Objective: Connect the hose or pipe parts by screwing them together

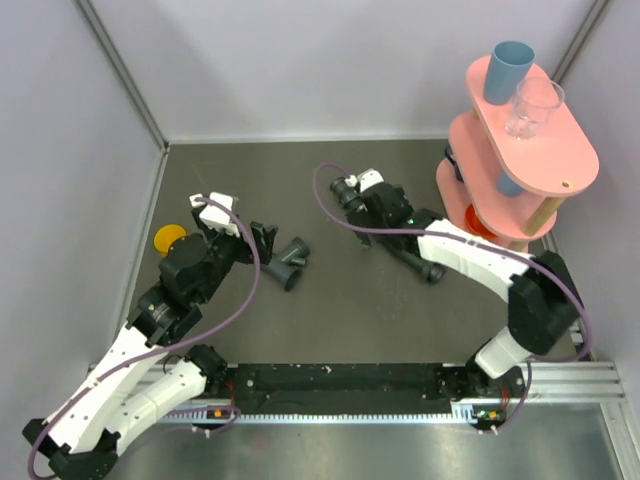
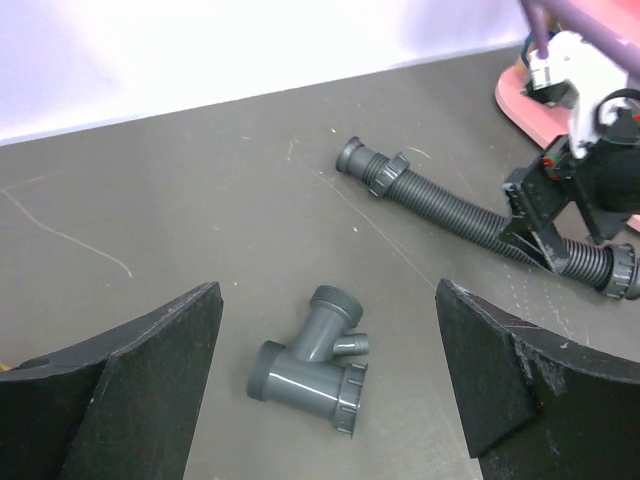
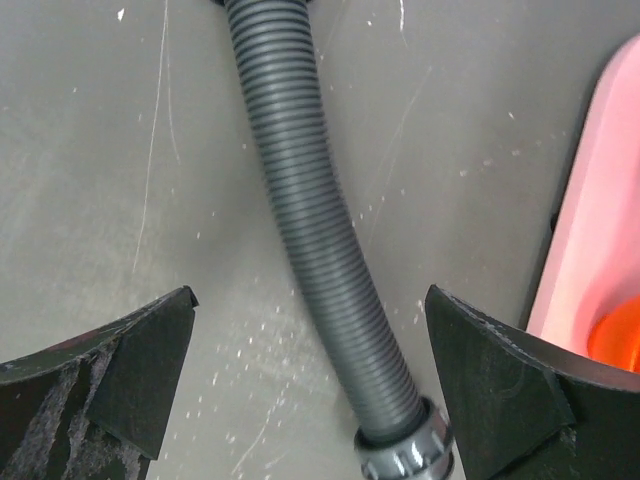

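The dark grey angled branch fitting (image 1: 290, 262) (image 2: 310, 365) lies on its side on the dark mat. My left gripper (image 1: 262, 240) (image 2: 328, 290) hovers just left of it, open, with the fitting showing between the fingers and nothing held. The grey ribbed hose (image 1: 425, 265) (image 2: 450, 205) (image 3: 310, 220) lies diagonally to the right, with one collar end (image 1: 346, 187) (image 2: 366, 164) pointing toward the fitting. My right gripper (image 1: 392, 225) (image 2: 535, 225) (image 3: 310, 295) hangs open over the hose, one finger on each side, close to its other collar (image 3: 405, 455). It is not touching the hose.
A pink tiered stand (image 1: 530, 150) (image 3: 600, 200) stands at the far right, close to the right gripper. It carries a blue cup (image 1: 508, 70) and a clear glass (image 1: 535, 108). An orange disc (image 1: 168, 240) lies by the left wall. Purple cables (image 1: 250, 290) loop off both arms.
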`<action>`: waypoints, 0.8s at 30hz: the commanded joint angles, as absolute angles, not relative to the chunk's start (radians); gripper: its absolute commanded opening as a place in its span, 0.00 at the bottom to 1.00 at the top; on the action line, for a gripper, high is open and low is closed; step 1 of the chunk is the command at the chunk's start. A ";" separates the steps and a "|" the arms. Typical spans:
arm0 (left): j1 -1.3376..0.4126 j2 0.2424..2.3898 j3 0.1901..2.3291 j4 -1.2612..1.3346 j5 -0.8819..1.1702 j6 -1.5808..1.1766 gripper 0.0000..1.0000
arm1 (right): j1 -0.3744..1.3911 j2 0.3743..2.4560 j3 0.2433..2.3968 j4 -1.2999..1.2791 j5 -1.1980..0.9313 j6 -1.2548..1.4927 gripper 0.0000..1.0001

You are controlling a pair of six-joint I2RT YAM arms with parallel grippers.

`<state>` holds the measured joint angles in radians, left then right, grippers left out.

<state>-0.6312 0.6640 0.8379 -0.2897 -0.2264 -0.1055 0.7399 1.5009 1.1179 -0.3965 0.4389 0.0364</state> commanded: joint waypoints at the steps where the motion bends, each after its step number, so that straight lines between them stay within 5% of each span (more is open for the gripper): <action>1: -0.634 0.632 0.835 -0.247 -0.310 -0.103 0.93 | 0.684 1.630 1.245 -0.344 0.313 -0.081 0.97; 14: -0.634 0.623 0.839 -0.250 -0.316 -0.124 0.91 | 0.617 1.867 1.253 -0.249 0.198 -0.195 0.90; 16: -0.634 0.617 0.836 -0.250 -0.330 -0.126 0.90 | 0.611 1.884 1.247 -0.245 0.201 -0.218 0.84; 20: -0.634 0.618 0.834 -0.250 -0.345 -0.129 0.89 | 0.607 1.866 1.223 -0.229 0.187 -0.245 0.47; 24: -0.634 0.624 0.834 -0.249 -0.350 -0.124 0.89 | 0.630 1.755 1.093 -0.178 0.077 -0.332 0.36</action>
<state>-0.6312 0.6281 0.8375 -0.2893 -0.3264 -0.1188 0.6128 1.8618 1.1965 -0.2321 0.1848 -0.2371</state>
